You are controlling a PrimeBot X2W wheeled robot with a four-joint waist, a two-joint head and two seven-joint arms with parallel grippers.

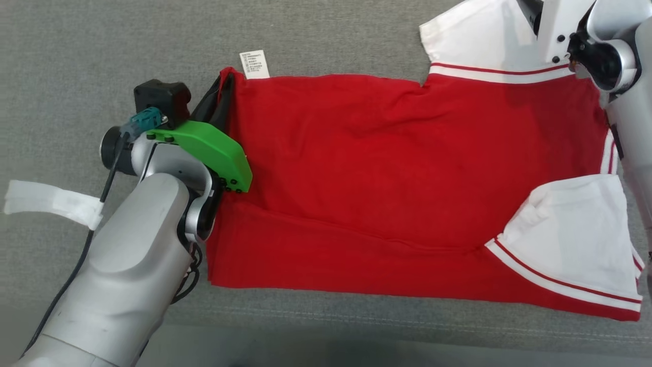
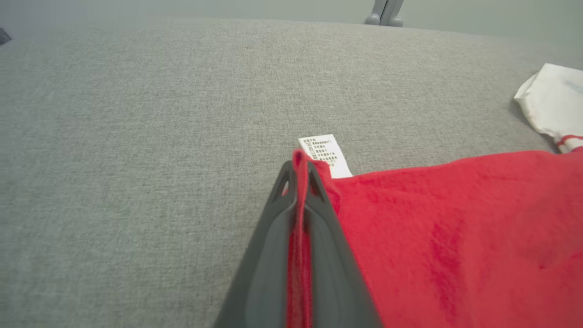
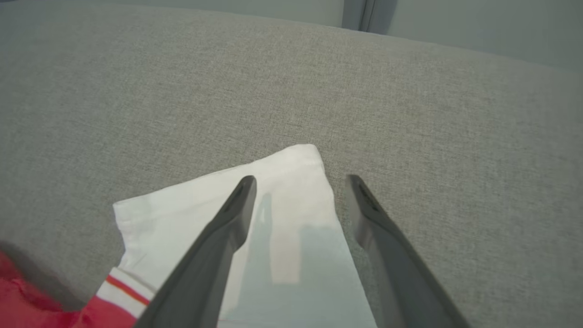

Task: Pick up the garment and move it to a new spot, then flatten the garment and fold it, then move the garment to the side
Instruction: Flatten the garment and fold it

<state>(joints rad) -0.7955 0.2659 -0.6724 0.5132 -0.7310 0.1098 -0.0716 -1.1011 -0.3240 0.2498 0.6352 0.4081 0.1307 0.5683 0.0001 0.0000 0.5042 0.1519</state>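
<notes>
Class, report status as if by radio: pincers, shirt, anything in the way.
Left pincer shut on shirt corner by label. Right pincer open over white sleeve. Shirt spread on grey surface, nothing blocking.

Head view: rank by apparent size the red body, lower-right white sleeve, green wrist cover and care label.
1. red body
2. white sleeve
3. green wrist cover (raised nearer the camera, so it probably looks larger than it is)
4. care label

Care label (image 1: 254, 64) print too small to read, red garment (image 1: 397, 168) left hem partly hidden behind left arm (image 1: 137, 244), white sleeve (image 1: 473, 35) far side covered by right arm (image 1: 606, 51), itself cropped at the frame's corner
</notes>
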